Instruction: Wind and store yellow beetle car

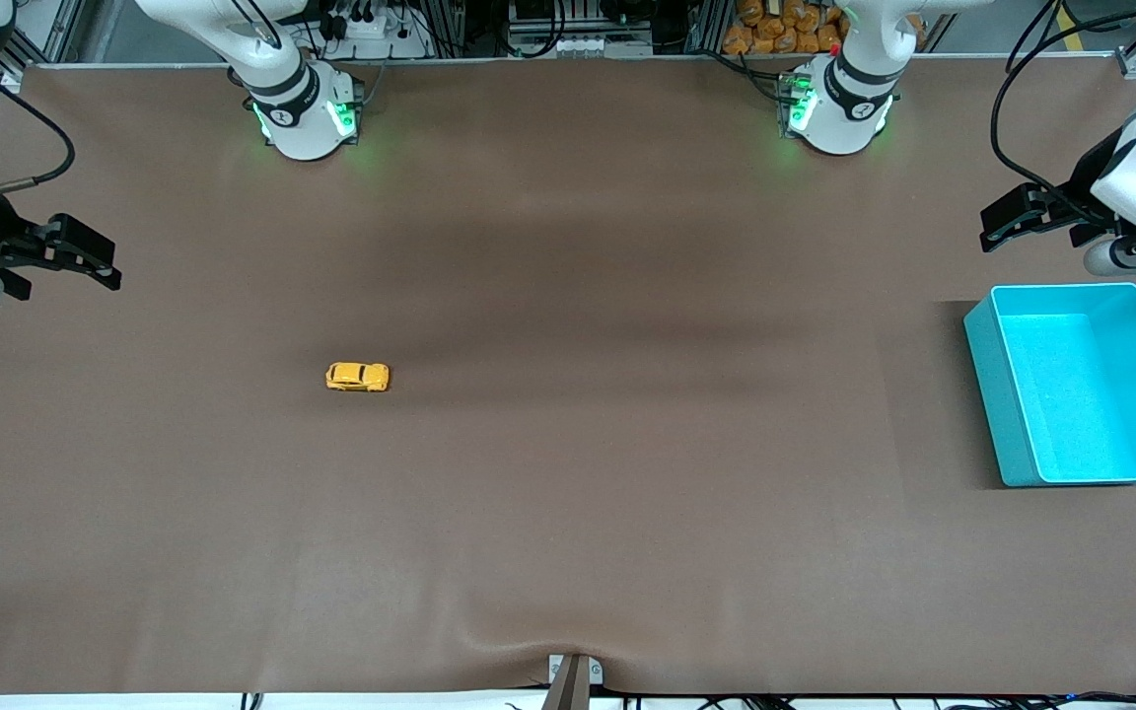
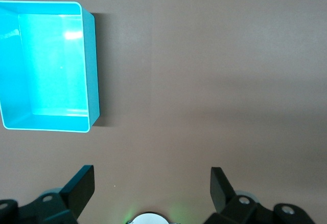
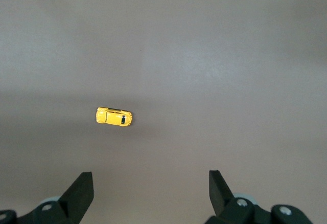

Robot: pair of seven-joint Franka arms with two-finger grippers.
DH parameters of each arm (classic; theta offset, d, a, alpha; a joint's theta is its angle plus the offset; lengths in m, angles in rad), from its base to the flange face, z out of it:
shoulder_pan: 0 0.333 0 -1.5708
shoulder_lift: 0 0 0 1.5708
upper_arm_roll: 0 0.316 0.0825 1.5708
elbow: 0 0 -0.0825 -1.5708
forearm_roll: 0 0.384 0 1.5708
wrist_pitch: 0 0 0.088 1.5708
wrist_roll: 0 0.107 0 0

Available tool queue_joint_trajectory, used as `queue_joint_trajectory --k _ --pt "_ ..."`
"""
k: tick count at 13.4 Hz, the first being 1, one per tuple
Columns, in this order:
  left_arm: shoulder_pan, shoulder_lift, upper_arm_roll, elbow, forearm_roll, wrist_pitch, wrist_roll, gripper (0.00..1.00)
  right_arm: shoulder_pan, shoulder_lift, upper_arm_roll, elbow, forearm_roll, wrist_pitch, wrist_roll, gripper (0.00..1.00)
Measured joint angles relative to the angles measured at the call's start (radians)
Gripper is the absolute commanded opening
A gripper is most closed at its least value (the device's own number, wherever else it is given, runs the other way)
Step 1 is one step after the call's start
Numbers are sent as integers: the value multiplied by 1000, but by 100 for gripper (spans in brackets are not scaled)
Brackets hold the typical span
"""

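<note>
The yellow beetle car (image 1: pixel 358 377) sits on its wheels on the brown table, toward the right arm's end. It also shows in the right wrist view (image 3: pixel 114 116). My right gripper (image 1: pixel 100 258) hangs open and empty in the air over the right arm's end of the table, well apart from the car; its jaws (image 3: pixel 150 180) stand wide. My left gripper (image 1: pixel 994 229) is open and empty in the air beside the turquoise bin (image 1: pixel 997 404). In the left wrist view the jaws (image 2: pixel 152 175) stand wide over bare table, and the bin (image 2: pixel 91 70) looks empty.
The brown mat (image 1: pixel 627 493) covers the whole table and has a small ripple at its front edge (image 1: pixel 573 651). The two arm bases (image 1: pixel 304 118) (image 1: pixel 839 113) stand along the edge farthest from the front camera.
</note>
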Motion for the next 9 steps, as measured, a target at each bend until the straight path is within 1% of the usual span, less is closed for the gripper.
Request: queue_joint_trajectory --k 3,9 --pt "0 0 0 0 0 0 0 100 4 0 1 0 -1 25 0 100" --pt "0 0 0 0 0 0 0 100 4 0 -3 2 -1 32 0 100"
